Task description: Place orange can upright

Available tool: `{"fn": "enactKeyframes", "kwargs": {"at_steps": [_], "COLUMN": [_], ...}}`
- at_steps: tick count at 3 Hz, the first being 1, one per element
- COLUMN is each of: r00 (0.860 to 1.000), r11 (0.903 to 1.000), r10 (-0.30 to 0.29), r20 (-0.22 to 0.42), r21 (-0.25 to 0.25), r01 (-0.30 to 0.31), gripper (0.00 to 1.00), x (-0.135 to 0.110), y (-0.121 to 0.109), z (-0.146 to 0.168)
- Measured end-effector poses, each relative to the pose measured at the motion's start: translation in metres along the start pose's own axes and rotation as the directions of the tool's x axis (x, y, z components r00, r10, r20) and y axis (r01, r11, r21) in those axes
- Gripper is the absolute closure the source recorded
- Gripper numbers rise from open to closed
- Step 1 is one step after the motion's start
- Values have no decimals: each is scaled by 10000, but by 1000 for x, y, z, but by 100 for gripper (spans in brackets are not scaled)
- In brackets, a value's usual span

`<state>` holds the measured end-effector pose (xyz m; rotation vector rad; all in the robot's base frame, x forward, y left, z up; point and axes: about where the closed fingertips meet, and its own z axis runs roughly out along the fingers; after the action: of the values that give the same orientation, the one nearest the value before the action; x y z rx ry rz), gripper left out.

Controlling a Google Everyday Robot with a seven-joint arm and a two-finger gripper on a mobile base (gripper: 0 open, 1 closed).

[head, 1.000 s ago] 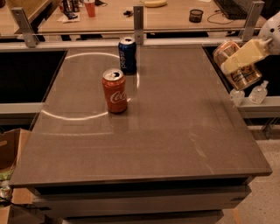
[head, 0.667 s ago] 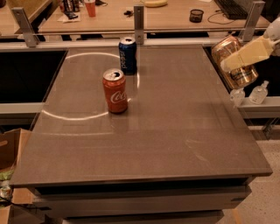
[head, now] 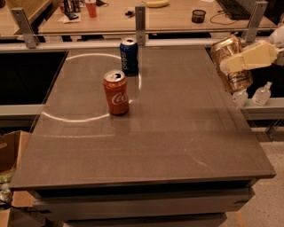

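The orange can (head: 231,63) is golden-tan with a silver top. It hangs in the air, nearly upright and leaning a little left, just past the right edge of the grey table (head: 177,133). My gripper (head: 242,62) reaches in from the right edge of the view and is shut on the orange can, one pale finger (head: 248,57) lying across its front. The can is clear of the table surface.
A red Coca-Cola can (head: 116,92) stands upright left of the table's middle. A blue Pepsi can (head: 128,56) stands behind it near the back edge. A small clear bottle (head: 262,94) sits on a ledge to the right. A wooden desk with clutter (head: 133,13) lies behind.
My gripper has carried the orange can slightly left and up toward the table's right edge. The two cans on the table have not moved.
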<state>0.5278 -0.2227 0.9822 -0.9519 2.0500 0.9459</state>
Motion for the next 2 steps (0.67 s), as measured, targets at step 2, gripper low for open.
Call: {"fn": "enactKeyframes", "kwargs": {"at_steps": [2], "r00": [9991], "r11": [9999], "r10": [-118], "r20": [412], "r21": [-75], "r01": [121], "gripper": [100], "x": [-1], "y": [5], "z": [9]}}
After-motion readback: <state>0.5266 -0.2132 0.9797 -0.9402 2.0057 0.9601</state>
